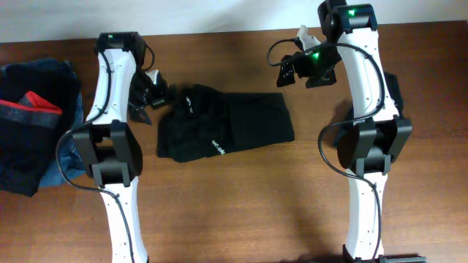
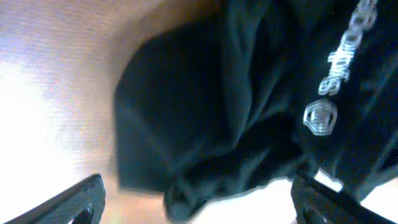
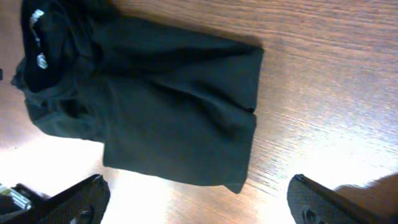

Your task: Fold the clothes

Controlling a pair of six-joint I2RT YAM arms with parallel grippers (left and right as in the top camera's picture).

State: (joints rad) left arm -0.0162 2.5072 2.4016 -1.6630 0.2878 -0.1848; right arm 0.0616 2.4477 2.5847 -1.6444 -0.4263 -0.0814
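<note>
A black shirt (image 1: 223,124) with small white logo marks lies folded into a rough rectangle on the wooden table (image 1: 241,212), its bunched collar end to the left. My left gripper (image 1: 148,101) hovers just beyond that left end, open. In the left wrist view the logo fabric (image 2: 249,93) covers the middle and right of the frame, and the left gripper (image 2: 199,202) holds nothing between its wide-set fingers. My right gripper (image 1: 287,73) hangs above the table past the shirt's upper right corner, open. In the right wrist view the folded shirt (image 3: 168,106) lies flat beyond the empty right gripper (image 3: 199,200).
A pile at the table's left edge holds a blue denim garment (image 1: 44,73) and a black piece with red-and-grey stripes (image 1: 29,109). A dark shape (image 1: 395,91) shows behind the right arm. Bare wood stretches in front of the shirt.
</note>
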